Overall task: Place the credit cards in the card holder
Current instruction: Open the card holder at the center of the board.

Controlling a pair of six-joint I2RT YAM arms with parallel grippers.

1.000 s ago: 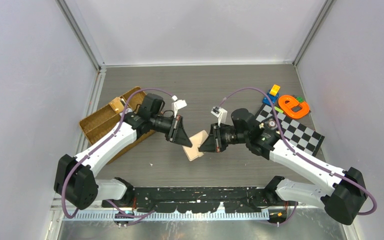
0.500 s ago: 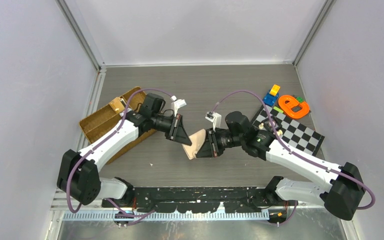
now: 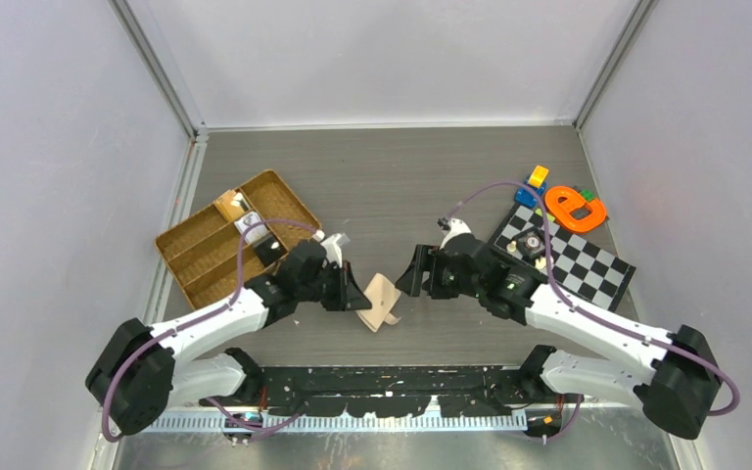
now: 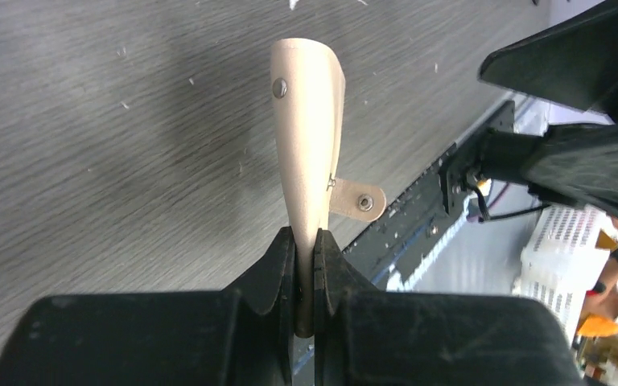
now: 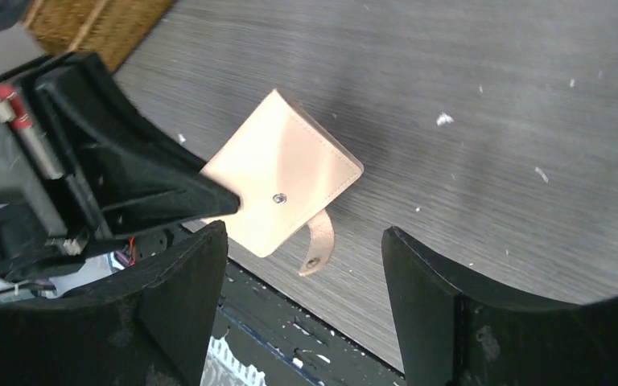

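Note:
The card holder (image 3: 383,301) is a peach-beige folded wallet, hanging just above the table near its front edge. My left gripper (image 3: 355,296) is shut on its left edge. In the left wrist view the card holder (image 4: 307,121) shows edge-on, pinched in my left gripper (image 4: 306,256), with its snap tab (image 4: 359,200) hanging loose. My right gripper (image 3: 412,274) stands open a little to the right, apart from the holder. In the right wrist view the card holder (image 5: 283,182) lies beyond my right gripper (image 5: 304,269), whose jaws are wide with nothing between them. The credit cards are in the wicker tray at the left.
A brown wicker tray (image 3: 188,257) with a few small items sits at the left. A checkerboard (image 3: 578,264), an orange toy (image 3: 575,208) and blue and yellow blocks (image 3: 534,183) are at the right. The black rail (image 3: 382,377) runs along the front edge.
My right gripper has let go of the card holder, opened wide and drawn back to the right. My left arm has carried the holder lower and nearer the front edge, uncovering the wicker tray.

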